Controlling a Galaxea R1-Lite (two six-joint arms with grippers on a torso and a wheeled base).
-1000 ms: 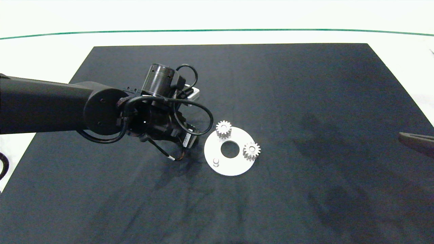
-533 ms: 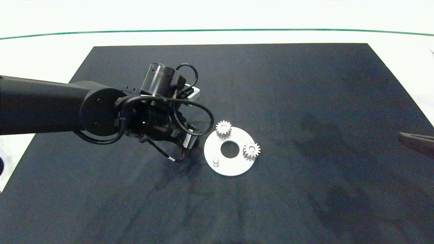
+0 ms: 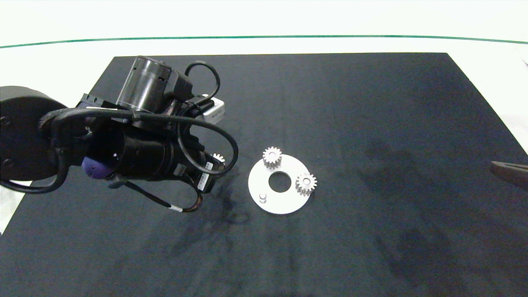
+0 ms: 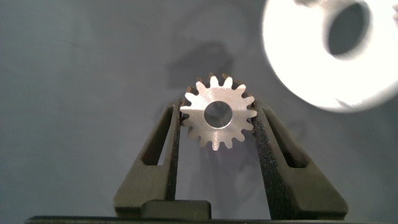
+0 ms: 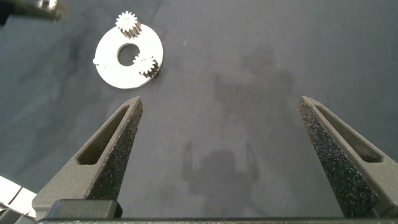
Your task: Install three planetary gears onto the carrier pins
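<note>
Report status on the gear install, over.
Left claw shut on third gear, lifted beside the disc. Two gears seated, one pin bare. Right claw open, parked at the right edge. Nothing in the way.

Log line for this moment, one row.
left gripper: shut on third gear | gears on disc: two | free pin: one | right gripper: open, parked

Head camera looks down from above; both wrist cameras, the left closest, share the white disc (image 3: 279, 184).
</note>
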